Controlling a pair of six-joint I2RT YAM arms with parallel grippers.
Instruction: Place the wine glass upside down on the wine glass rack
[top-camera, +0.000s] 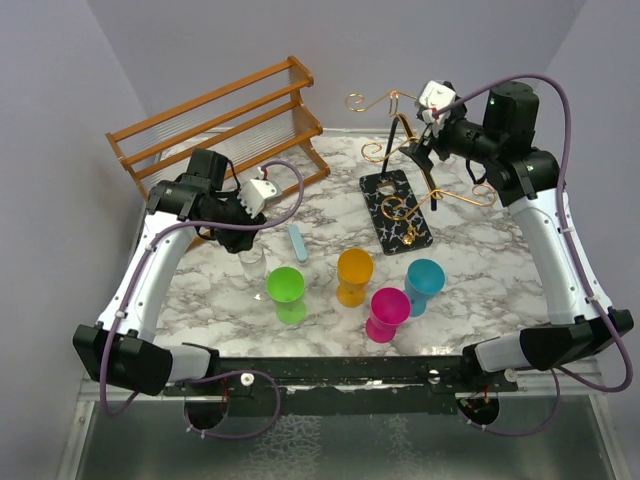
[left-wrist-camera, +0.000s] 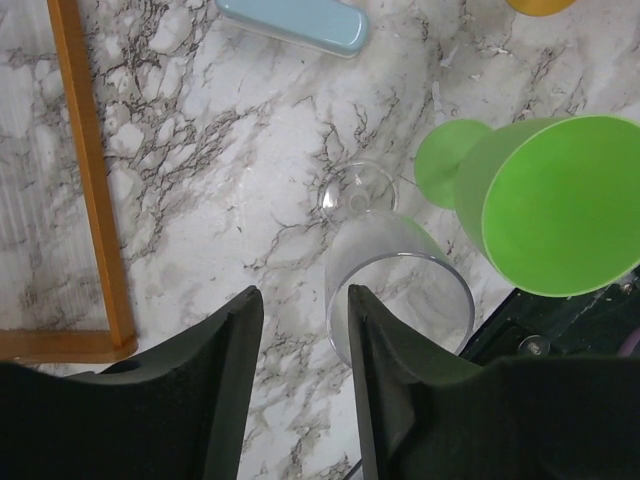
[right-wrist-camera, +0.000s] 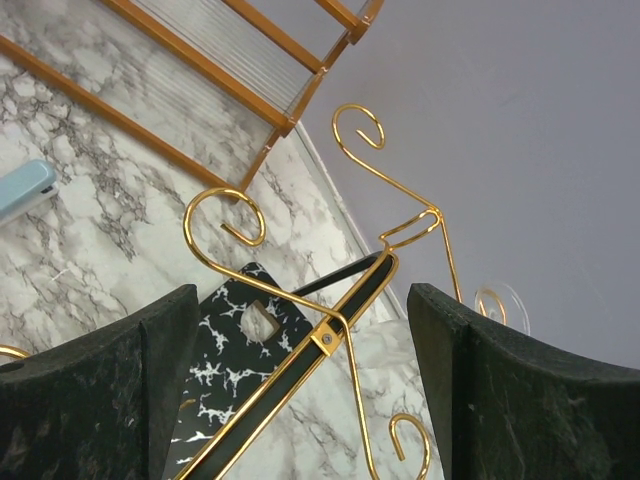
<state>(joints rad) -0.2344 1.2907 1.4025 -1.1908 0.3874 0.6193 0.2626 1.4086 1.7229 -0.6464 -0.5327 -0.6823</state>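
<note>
A clear wine glass (left-wrist-camera: 400, 290) stands upright on the marble table next to the green goblet; it also shows in the top view (top-camera: 252, 267). My left gripper (left-wrist-camera: 305, 300) is open and empty just above it, and its right finger overlaps the glass rim, so the glass lies right of the gap. From above, the left gripper (top-camera: 247, 243) hangs over the glass. The wine glass rack (top-camera: 397, 210), gold curly wire on a slanted black post, stands at the back centre. My right gripper (top-camera: 428, 140) is open and empty at its top, with the post (right-wrist-camera: 330, 350) seen between the jaws.
Green (top-camera: 287, 290), orange (top-camera: 354, 275), pink (top-camera: 388, 312) and blue (top-camera: 424, 283) goblets stand in front. A light blue case (top-camera: 298, 242) lies near the left gripper. A brown wooden shelf rack (top-camera: 220, 125) stands at the back left. A clear disc (right-wrist-camera: 497, 300) sits on one gold curl.
</note>
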